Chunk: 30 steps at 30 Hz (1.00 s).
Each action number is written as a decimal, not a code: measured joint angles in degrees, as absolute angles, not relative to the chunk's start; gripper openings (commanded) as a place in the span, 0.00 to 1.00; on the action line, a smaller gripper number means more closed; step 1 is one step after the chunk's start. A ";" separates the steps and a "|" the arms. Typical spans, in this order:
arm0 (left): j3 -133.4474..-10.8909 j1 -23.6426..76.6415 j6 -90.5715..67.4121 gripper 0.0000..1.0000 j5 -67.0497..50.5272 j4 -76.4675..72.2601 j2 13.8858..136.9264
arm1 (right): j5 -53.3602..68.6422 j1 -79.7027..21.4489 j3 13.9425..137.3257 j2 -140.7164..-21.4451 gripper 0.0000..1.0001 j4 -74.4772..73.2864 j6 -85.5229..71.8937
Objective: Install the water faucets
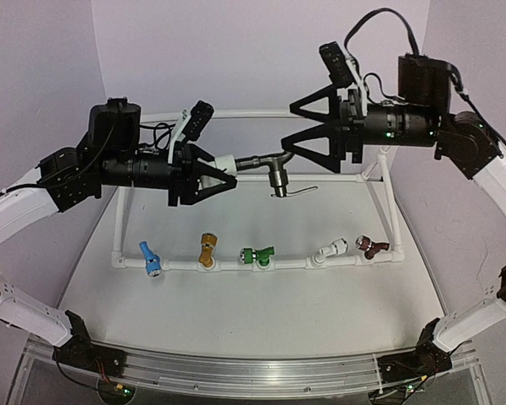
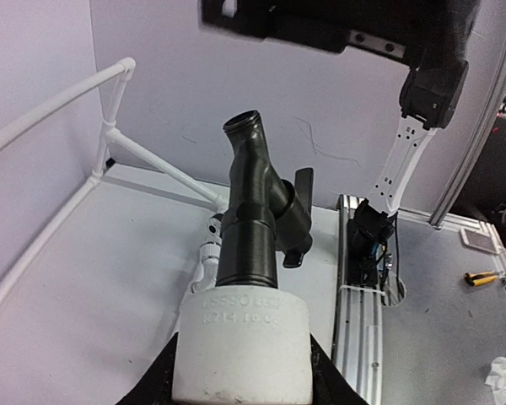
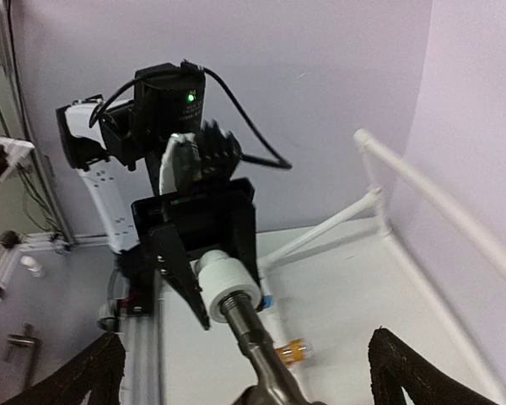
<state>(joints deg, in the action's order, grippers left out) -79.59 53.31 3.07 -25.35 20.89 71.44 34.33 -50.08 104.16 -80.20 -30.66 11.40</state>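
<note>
My left gripper point(image 1: 229, 173) is shut on the white plastic fitting point(image 1: 223, 163) of a dark grey metal faucet point(image 1: 274, 167), held level in the air above the table. Its bent lever handle point(image 1: 295, 192) hangs below. In the left wrist view the fitting point(image 2: 240, 342) sits between the fingers of the left gripper point(image 2: 240, 375) and the faucet point(image 2: 253, 219) points away. My right gripper point(image 1: 287, 126) is open wide at the faucet's far end, not touching it. In the right wrist view the faucet point(image 3: 266, 363) lies between the spread fingers point(image 3: 93, 371) of the right gripper point(image 3: 257, 380).
A white pipe frame point(image 1: 388, 202) stands on the table. Its front pipe carries blue point(image 1: 149, 257), gold point(image 1: 207, 251), green point(image 1: 257, 254), white point(image 1: 331, 250) and maroon point(image 1: 374, 246) faucets. An aluminium rail point(image 1: 253, 371) runs along the near edge. Purple walls close in on three sides.
</note>
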 measured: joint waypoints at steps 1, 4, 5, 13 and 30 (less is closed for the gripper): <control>-79.59 52.08 0.72 0.00 -26.79 21.07 71.76 | 32.61 -50.06 104.25 -79.16 0.98 -30.74 15.12; -79.76 47.05 -7.89 0.00 -32.45 20.89 73.13 | 28.31 -50.12 103.22 -75.29 0.98 -30.67 26.42; -79.79 45.62 -10.40 0.00 -33.94 20.59 73.54 | 26.98 -50.26 102.11 -73.72 0.98 -30.49 30.09; -83.29 42.22 -29.26 0.00 -45.58 17.07 78.74 | 12.96 -60.15 86.14 -63.21 0.98 -27.72 60.12; -83.88 42.19 -41.85 0.00 -57.34 9.69 79.83 | -4.20 -64.34 73.41 -65.66 0.97 -7.47 87.81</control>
<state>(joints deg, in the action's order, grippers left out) -83.88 42.19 -41.85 -57.34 9.69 79.83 -4.20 -64.34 73.41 -65.66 -7.47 87.81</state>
